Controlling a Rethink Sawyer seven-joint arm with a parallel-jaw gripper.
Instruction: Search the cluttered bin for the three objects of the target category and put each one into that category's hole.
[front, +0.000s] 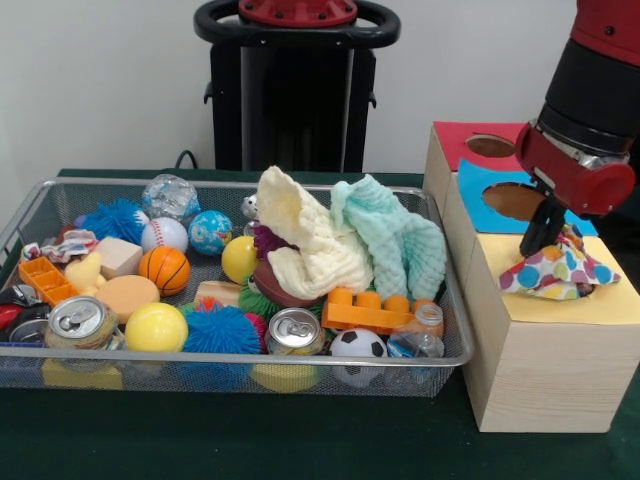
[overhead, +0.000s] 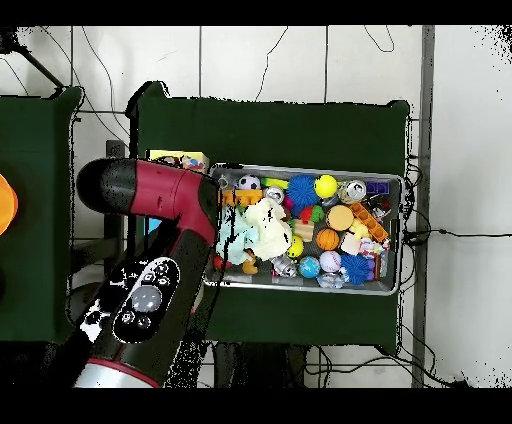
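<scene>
A dark green tabletop (front: 300, 440) carries two things directly. A wire mesh bin (front: 455, 330) full of toys, cans and cloths rests on it, and just beside the bin stands a wooden box (front: 545, 375) with coloured top panels.

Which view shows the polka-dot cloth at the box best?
The front view: the polka-dot cloth lies on the box's yellow panel under the hand. In the overhead view the arm covers most of the box, so only part of the cloth can be seen.
</scene>
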